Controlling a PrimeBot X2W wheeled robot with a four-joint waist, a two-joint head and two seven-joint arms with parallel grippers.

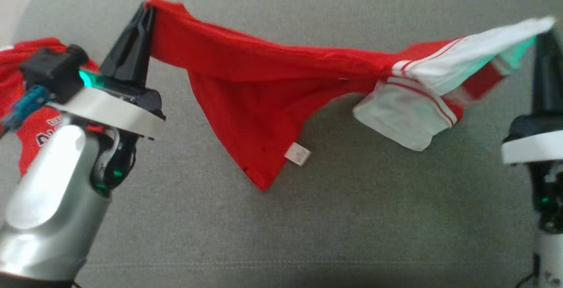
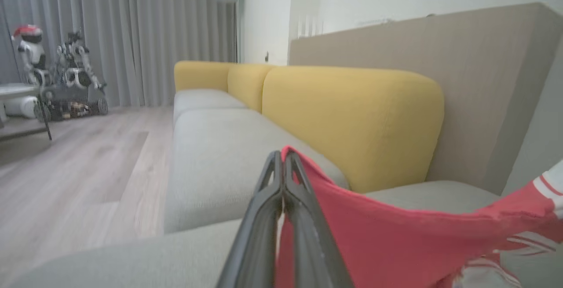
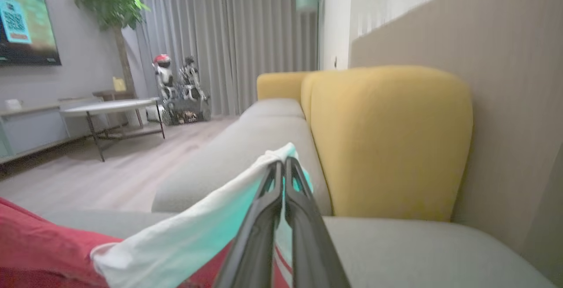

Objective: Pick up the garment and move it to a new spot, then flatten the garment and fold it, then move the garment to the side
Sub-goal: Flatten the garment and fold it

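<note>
A red garment [image 1: 246, 90] with white, red-striped sleeves [image 1: 409, 116] hangs stretched between my two grippers above the grey sofa seat [image 1: 352, 217]. My left gripper [image 1: 148, 10] is shut on its red edge at the upper left. At the far right, my right gripper [image 1: 543, 35] is shut on a white sleeve end. The middle sags to a point with a small white tag [image 1: 297, 153]. In the left wrist view the left gripper [image 2: 283, 154] pinches red cloth [image 2: 374, 235]. In the right wrist view the right gripper [image 3: 281, 162] pinches white sleeve cloth [image 3: 198, 239].
Another red cloth with white print [image 1: 35, 134] lies at the far left behind my left arm. Yellow back cushions [image 2: 352, 121] line the sofa's far side. Beyond the sofa are a wooden floor, a round table [image 3: 110, 105] and other robots [image 3: 180, 90] by the curtain.
</note>
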